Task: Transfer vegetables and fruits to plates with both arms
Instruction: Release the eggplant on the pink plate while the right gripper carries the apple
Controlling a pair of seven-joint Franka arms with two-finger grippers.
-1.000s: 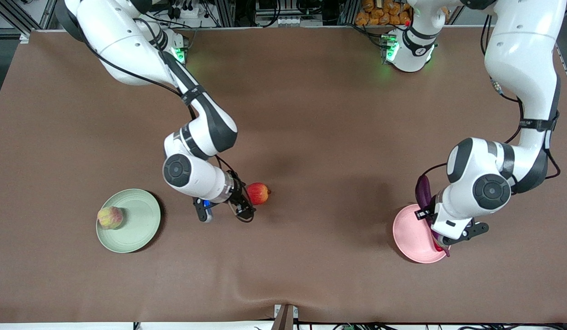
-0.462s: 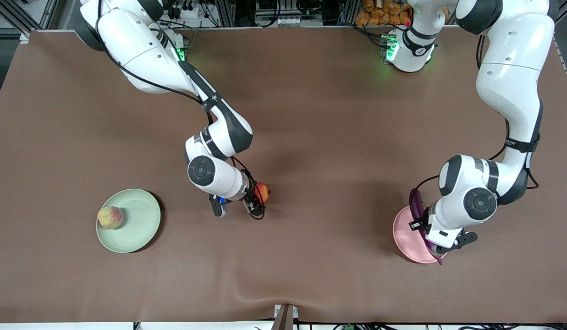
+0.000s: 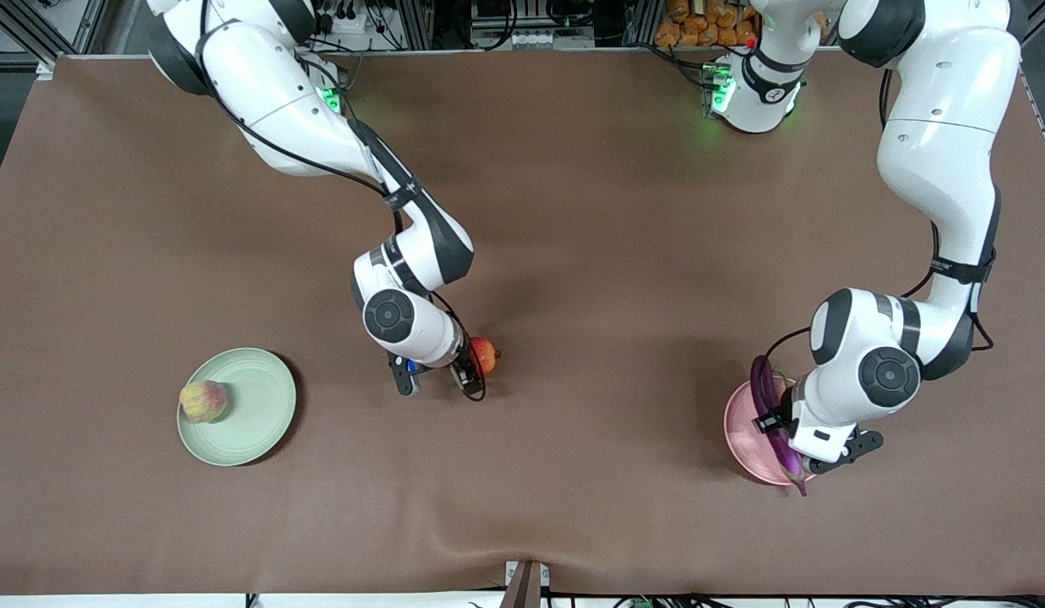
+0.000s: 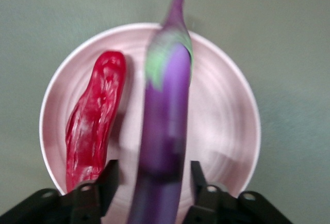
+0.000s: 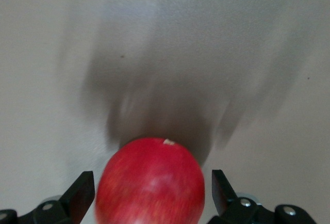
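- Your right gripper has moved in over the last second and now brackets the red apple; in the right wrist view its fingers stand spread on either side of the fruit, not yet pressing it.
- The apple sits on the brown table, well apart from the green plate, toward the left arm's end from it.
- The peach already rests on the green plate, so closing on the apple looks like your next step there.
- Your left gripper has carried the purple eggplant down over the pink plate; its fingers are letting go of the eggplant's body.
- The red chili pepper already lies on the pink plate, just beside the eggplant.
- Releasing the eggplant now likely finishes the vegetables.
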